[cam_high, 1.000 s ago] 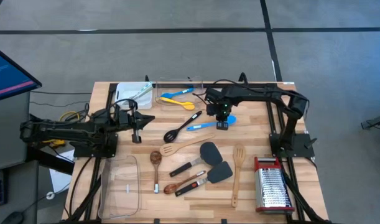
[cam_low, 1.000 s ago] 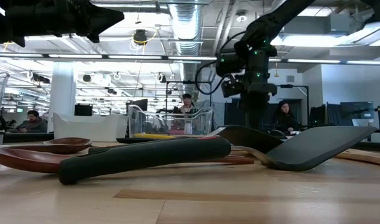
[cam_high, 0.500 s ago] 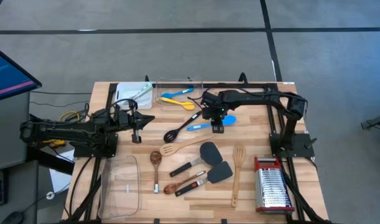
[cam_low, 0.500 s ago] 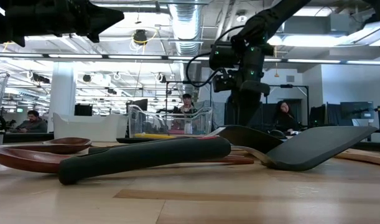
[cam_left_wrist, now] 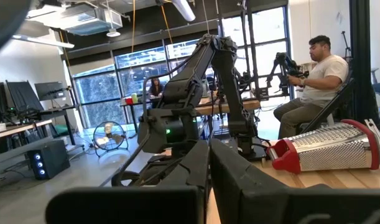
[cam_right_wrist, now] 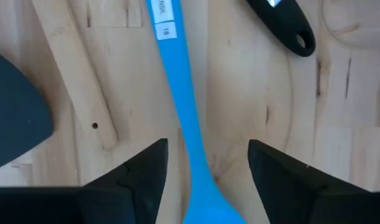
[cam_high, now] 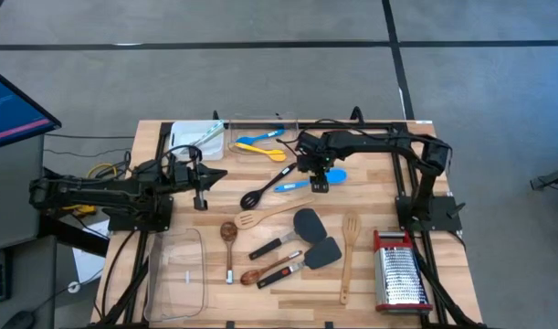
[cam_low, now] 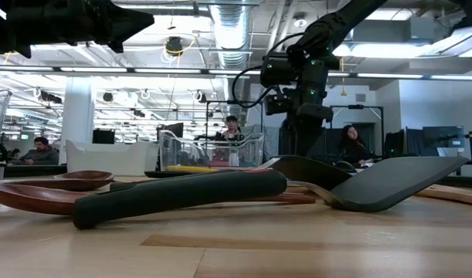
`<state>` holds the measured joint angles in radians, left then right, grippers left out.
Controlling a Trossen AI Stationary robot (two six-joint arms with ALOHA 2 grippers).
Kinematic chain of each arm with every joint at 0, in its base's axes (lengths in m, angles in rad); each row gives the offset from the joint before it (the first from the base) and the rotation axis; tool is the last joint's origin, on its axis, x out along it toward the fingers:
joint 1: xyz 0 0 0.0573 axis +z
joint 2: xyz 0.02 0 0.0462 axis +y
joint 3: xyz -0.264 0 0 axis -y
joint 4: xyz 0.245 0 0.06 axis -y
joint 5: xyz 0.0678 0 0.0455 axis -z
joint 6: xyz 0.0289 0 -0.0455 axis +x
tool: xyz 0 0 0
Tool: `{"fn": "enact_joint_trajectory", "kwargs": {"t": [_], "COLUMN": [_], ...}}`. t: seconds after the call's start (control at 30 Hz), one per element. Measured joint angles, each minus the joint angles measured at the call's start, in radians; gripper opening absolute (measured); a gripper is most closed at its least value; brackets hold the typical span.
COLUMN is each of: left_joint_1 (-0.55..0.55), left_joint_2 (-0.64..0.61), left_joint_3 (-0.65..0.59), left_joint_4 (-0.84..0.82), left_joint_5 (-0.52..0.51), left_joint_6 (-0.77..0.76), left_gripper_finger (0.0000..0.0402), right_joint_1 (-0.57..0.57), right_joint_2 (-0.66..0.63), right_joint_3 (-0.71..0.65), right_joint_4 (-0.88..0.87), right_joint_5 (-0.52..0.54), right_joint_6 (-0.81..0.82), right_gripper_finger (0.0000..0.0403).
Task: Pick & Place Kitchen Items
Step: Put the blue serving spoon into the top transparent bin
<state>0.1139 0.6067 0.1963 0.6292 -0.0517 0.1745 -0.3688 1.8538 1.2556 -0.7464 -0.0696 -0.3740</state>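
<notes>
now the right gripper (cam_right_wrist: 205,165) hangs with fingers spread, the blue spoon (cam_right_wrist: 180,106) handle running between them on the table, not yet pinched. you'd best drop straight down, keep the handle centred, then close. left gripper (cam_high: 204,187), fingers together, waits well apart.

Grey floor (cam_high: 260,82), ceiling ducts (cam_low: 232,31), perhaps office desks (cam_low: 104,158)

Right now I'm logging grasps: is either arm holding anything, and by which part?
Nothing is held. The right gripper is open, its fingers either side of the blue spoon handle, not touching. The left gripper is shut and empty.
</notes>
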Motion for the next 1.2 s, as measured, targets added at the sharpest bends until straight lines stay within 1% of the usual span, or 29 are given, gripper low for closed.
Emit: {"fn": "enact_joint_trajectory", "kwargs": {"t": [0.2, 0.3, 0.4, 0.53, 0.7, 0.97, 1.2], "left_joint_1": [0.000, 0.000, 0.000, 0.000, 0.000, 0.000, 0.000], "left_joint_2": [0.000, 0.000, 0.000, 0.000, 0.000, 0.000, 0.000], "left_joint_3": [0.000, 0.000, 0.000, 0.000, 0.000, 0.000, 0.000], "left_joint_4": [0.000, 0.000, 0.000, 0.000, 0.000, 0.000, 0.000], "left_joint_5": [0.000, 0.000, 0.000, 0.000, 0.000, 0.000, 0.000], "left_joint_6": [0.000, 0.000, 0.000, 0.000, 0.000, 0.000, 0.000], "left_gripper_finger": [0.0004, 0.0004, 0.0004, 0.0004, 0.0004, 0.0004, 0.0004], "right_joint_1": [-0.020, -0.022, -0.028, -0.027, -0.040, -0.048, -0.048], "right_joint_2": [0.000, -0.001, -0.001, -0.001, -0.001, -0.005, -0.006], "right_joint_3": [-0.003, -0.042, -0.075, -0.118, -0.136, -0.203, -0.212], "right_joint_4": [0.005, 0.070, 0.095, 0.123, 0.144, 0.234, 0.247], "right_joint_5": [-0.005, -0.007, -0.008, -0.008, -0.008, -0.013, -0.014], "right_joint_6": [0.008, 0.008, 0.008, 0.008, 0.008, 0.008, 0.008], "right_gripper_finger": [0.0193, 0.0188, 0.0185, 0.0184, 0.0188, 0.0187, 0.0187]}}
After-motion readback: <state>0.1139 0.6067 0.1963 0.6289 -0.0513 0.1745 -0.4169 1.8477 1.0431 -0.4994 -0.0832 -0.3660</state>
